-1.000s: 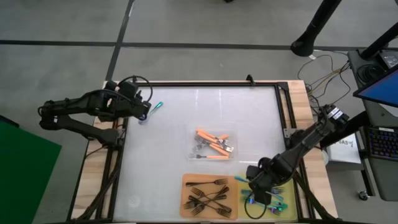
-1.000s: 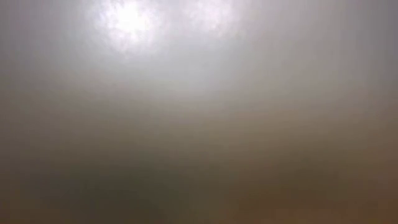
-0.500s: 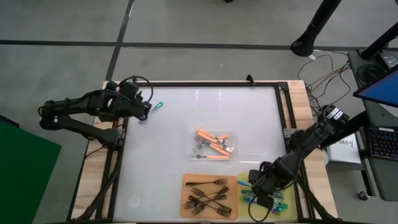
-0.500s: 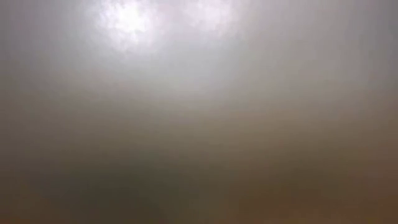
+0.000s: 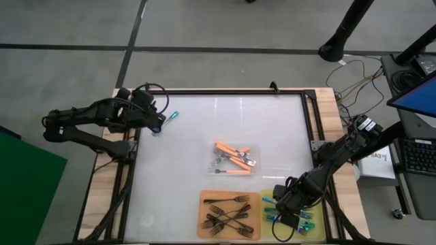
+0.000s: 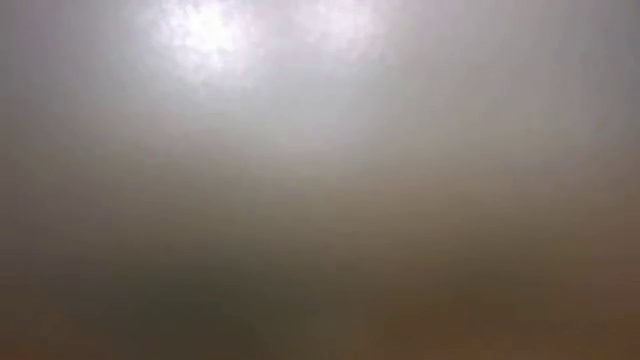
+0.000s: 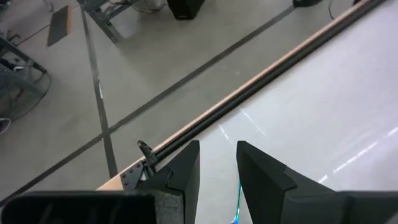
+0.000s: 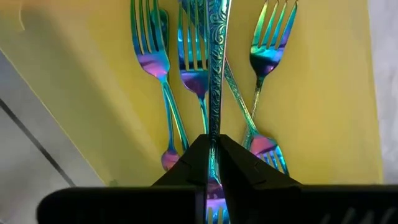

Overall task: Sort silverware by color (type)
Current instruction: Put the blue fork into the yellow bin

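My right gripper (image 5: 281,212) is over the yellow mat (image 8: 81,74) at the table's near right, shut on an iridescent fork (image 8: 215,68). Several more iridescent forks (image 8: 149,56) lie flat on that mat. My left gripper (image 5: 162,121) is at the far left of the table, part open and empty, above a teal-handled piece of silverware. Orange-handled forks (image 5: 231,156) lie in a heap at the table's middle. Black forks (image 5: 228,214) lie on the orange mat (image 5: 204,199). The low view shows only blur. My left gripper has nothing between its two fingers, which slant down from the table's left. The teal piece lies on the table. My right gripper pinches the fork's embossed handle (image 8: 215,127) between its two fingertips, coming steeply from above. The fork runs straight out ahead of the fingers, over the forks on the yellow mat. Whether it touches them I cannot tell.
A dark frame (image 5: 225,92) runs round the white tabletop, which is bare along its far half and left side but for a teal-handled piece at the far left. The two mats lie side by side at the near edge. Cables and a keyboard (image 5: 417,158) lie off the table's right side.
My right gripper has sunk a little toward the yellow mat and the near edge, still shut on the iridescent fork, and has rolled slightly.
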You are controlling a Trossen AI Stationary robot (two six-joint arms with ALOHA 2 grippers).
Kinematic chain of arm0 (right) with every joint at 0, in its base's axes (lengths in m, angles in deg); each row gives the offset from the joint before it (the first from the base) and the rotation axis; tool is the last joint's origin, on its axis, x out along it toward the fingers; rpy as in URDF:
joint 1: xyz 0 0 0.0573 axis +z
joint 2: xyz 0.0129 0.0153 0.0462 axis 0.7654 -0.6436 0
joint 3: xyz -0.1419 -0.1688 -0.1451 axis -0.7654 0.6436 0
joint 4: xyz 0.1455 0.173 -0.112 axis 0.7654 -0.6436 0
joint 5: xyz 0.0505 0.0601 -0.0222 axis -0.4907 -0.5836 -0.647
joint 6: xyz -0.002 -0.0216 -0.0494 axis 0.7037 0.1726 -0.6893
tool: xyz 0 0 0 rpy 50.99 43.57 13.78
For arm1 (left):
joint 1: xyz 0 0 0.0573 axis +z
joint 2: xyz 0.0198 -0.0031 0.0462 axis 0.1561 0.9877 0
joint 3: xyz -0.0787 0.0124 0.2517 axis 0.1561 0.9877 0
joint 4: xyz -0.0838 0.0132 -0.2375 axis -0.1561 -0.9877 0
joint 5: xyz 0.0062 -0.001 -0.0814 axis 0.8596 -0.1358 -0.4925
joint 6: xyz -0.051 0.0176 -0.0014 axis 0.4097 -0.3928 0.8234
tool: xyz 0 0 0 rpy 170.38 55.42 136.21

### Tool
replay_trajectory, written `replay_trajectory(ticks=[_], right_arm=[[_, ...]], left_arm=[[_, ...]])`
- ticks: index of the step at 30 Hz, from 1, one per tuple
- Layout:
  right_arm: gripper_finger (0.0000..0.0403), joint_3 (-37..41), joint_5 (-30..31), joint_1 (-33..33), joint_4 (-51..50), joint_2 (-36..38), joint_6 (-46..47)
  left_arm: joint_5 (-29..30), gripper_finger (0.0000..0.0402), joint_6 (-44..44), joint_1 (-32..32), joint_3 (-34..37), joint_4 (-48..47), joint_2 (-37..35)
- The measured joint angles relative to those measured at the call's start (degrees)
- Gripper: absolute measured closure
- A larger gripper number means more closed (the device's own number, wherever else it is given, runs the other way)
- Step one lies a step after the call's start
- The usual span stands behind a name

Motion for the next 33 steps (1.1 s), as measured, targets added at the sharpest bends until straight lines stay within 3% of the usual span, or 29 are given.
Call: replay_trajectory(ticks=[12,19,24,29,33], right_arm=[[0.0278,0.0,-4.3,0.0,0.1,0.0,1.7],[0.0268,-0.1,-3.6,-1.2,1.6,0.9,2.5],[0.0277,-0.1,2.4,-2.8,1.5,3.4,0.7],[0.0284,-0.1,10.1,-6.1,1.3,6.6,-2.7],[0.0285,-0.1,14.5,-9.5,1.3,8.5,-6.0]], left_arm=[[-4.4,0.0312,-0.9,0.0,0.0,-2.1,0.0],[-12.5,0.0312,-5.6,0.0,4.8,-2.0,0.6],[-15.5,0.0312,-5.4,0.8,11.3,-0.5,1.0],[-19.8,0.0312,-5.6,3.2,18.0,6.8,1.0],[-20.0,0.0312,-5.4,6.2,21.7,10.0,1.0]])
